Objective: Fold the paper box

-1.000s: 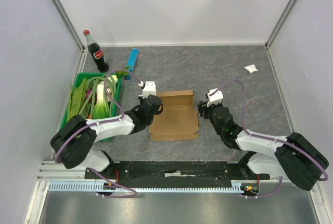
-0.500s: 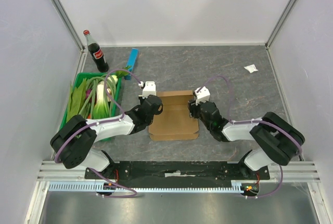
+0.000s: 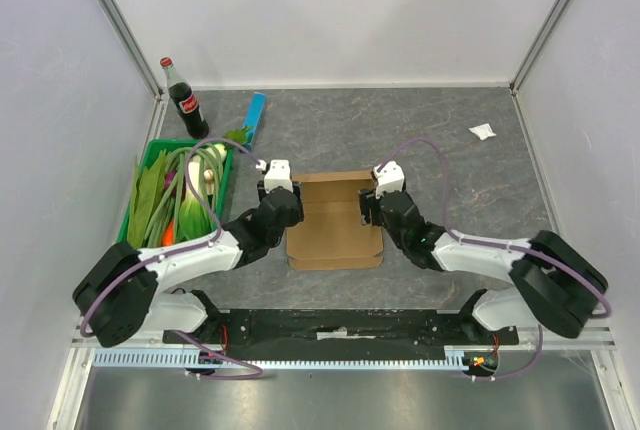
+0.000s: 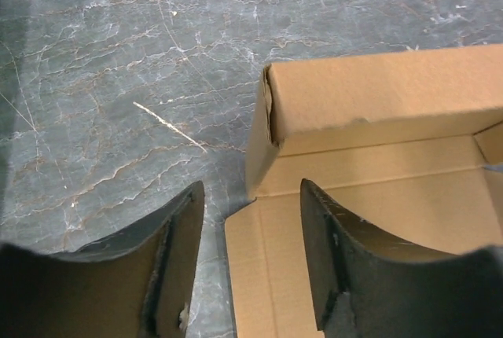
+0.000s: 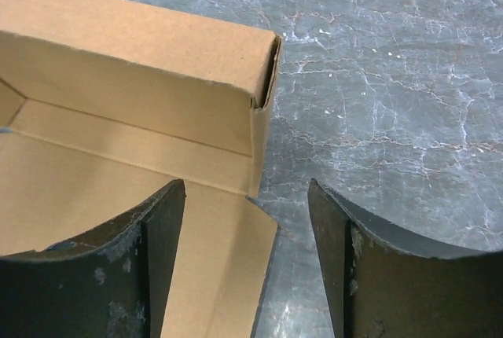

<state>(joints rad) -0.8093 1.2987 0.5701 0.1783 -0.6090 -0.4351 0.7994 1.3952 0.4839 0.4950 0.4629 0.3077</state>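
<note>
Resting on the grey marbled table [image 3: 430, 130], the paper box [image 3: 335, 225] is sitting between your left gripper [image 4: 251, 190] and right gripper [image 5: 245, 185], its far wall standing up. Both are straddling the box's side edges, spread open, holding nothing. White walls [image 3: 340, 10] are enclosing everything.

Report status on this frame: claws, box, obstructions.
Left claw open, straddling left flap edge of box. Right claw open at right flap. Far wall folded up, side flaps flat. Nothing in the way.
</note>
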